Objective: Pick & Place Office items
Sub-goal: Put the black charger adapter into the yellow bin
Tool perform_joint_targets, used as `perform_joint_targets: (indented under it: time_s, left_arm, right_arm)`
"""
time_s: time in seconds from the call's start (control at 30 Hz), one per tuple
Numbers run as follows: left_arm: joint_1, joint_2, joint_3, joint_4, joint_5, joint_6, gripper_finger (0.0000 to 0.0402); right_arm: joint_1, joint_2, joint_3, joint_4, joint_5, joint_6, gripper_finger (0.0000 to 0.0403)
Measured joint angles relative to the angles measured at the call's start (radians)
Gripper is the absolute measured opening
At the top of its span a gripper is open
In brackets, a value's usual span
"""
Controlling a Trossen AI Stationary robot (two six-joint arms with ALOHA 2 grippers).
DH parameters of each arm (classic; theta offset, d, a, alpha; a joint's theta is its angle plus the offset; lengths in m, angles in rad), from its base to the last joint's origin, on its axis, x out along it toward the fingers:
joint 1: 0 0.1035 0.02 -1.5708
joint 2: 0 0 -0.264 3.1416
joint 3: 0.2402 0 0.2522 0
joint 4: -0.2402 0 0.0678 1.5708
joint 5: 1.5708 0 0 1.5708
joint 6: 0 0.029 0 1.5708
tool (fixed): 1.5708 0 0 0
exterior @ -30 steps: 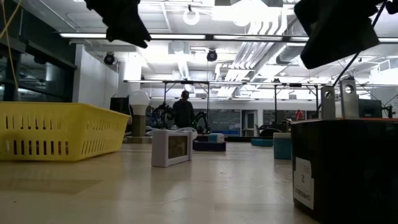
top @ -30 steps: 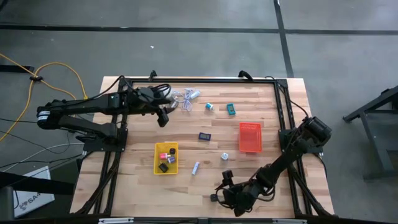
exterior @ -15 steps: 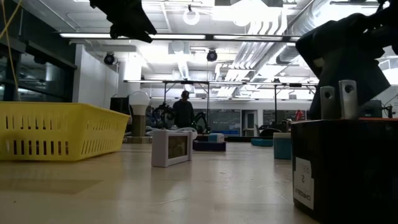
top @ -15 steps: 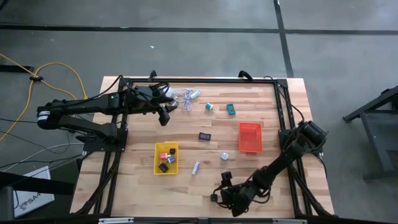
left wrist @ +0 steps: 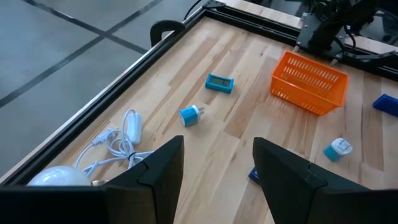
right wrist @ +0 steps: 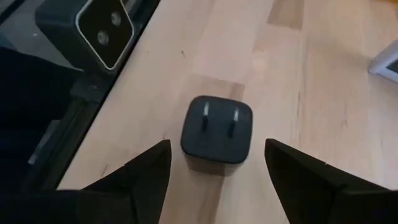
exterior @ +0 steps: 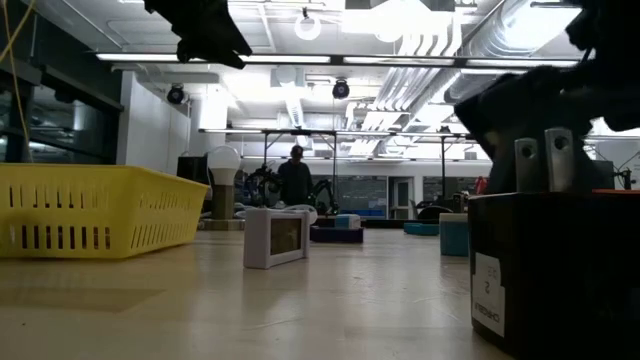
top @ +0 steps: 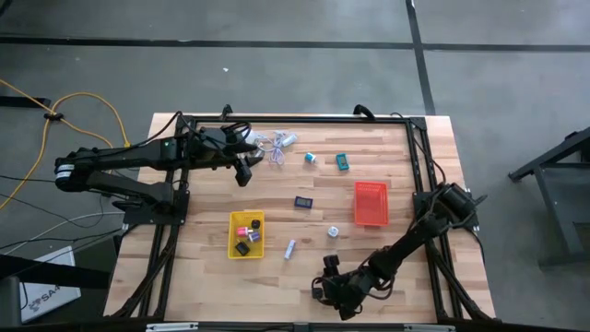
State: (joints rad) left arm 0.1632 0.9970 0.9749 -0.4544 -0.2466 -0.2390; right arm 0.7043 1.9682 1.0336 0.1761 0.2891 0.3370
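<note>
1. Far left of the table, the left gripper hangs in the air beside the white dome-shaped object and its cord, fingers spread and holding nothing
2. The yellow tray left of centre holds several small items (red, black and white ones can be made out)
3. A black plug block lies prongs-up on the wood at the table's near edge; the right gripper, fingers parted, hovers just over it without touching
4. A small blue plug and a teal item lie loose toward the far edge
5. The orange tray sits right of centre
</note>
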Motion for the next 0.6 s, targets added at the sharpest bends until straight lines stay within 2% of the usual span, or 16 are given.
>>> perform_joint_targets:
  time_s: [0.6]
  left_arm:
    - [0.000, 0.000, 0.000, 0.000, 0.000, 0.000, 0.0184]
  right_arm:
    - [-0.014, 0.023, 0.001, 0.060, -0.027, 0.006, 0.0248]
